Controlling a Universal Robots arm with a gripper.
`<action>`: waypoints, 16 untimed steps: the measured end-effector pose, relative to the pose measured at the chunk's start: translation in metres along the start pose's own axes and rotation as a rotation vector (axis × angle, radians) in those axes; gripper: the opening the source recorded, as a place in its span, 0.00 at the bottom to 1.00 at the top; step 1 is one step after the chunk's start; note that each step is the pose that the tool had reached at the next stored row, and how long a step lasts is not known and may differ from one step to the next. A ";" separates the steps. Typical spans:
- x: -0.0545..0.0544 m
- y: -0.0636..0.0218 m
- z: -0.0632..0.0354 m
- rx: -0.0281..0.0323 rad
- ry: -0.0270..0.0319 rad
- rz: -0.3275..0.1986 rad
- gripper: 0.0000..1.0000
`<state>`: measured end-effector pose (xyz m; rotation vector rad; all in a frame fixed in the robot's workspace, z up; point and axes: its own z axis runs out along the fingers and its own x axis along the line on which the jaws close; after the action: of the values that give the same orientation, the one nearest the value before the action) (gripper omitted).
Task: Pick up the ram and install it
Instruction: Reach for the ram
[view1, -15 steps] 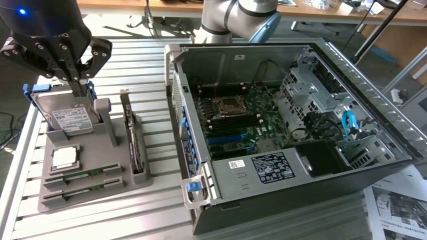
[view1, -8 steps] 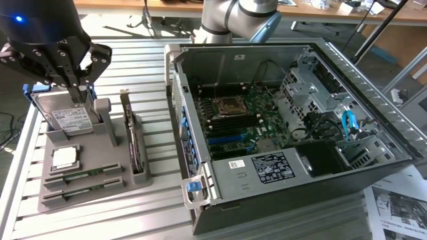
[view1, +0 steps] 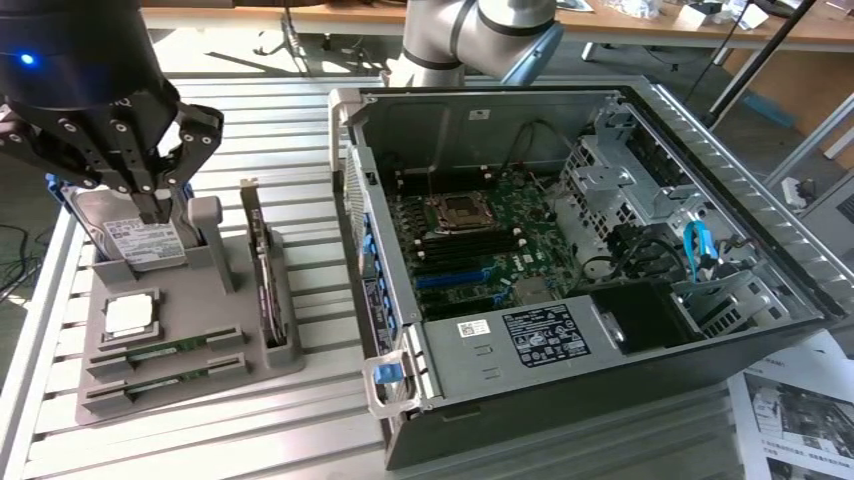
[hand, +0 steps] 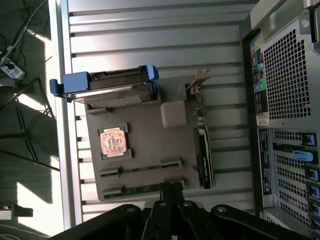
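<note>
A worktable (view1: 307, 420) of pale metal slats fills the foreground, its ribs running side by side. Beyond it in the exterior view stands a wooden desk (view1: 267, 15) with a light top. A printed sheet (view1: 801, 410) lies at the exterior view's lower right. Beside the table, the dark floor (hand: 25, 150) shows bright sunlight patches (hand: 32, 197) and loose cables (hand: 27, 20).

Bright, uneven daylight fills the exterior view; the slatted desk (view1: 287, 115) washes out pale toward 12 o'clock, while the inside of the open computer case (view1: 454, 125) sinks into shade at 4 o'clock. A blue light (view1: 24, 58) glows on the dark arm (view1: 94, 70) at 10 o'clock. In the wrist view, hard sun patches and crisp shadows lie on the floor (hand: 27, 150) beside the desk, whose slats glint
</note>
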<state>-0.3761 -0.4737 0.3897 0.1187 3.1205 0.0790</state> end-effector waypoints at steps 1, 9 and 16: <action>0.000 -0.0023 0.0000 -0.0001 -0.0001 0.000 0.11; -0.001 -0.0095 0.0000 -0.0001 -0.0001 0.000 0.11; -0.001 -0.0161 0.0001 0.0000 0.0000 0.000 0.11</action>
<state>-0.3761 -0.4898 0.3888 0.1186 3.1205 0.0790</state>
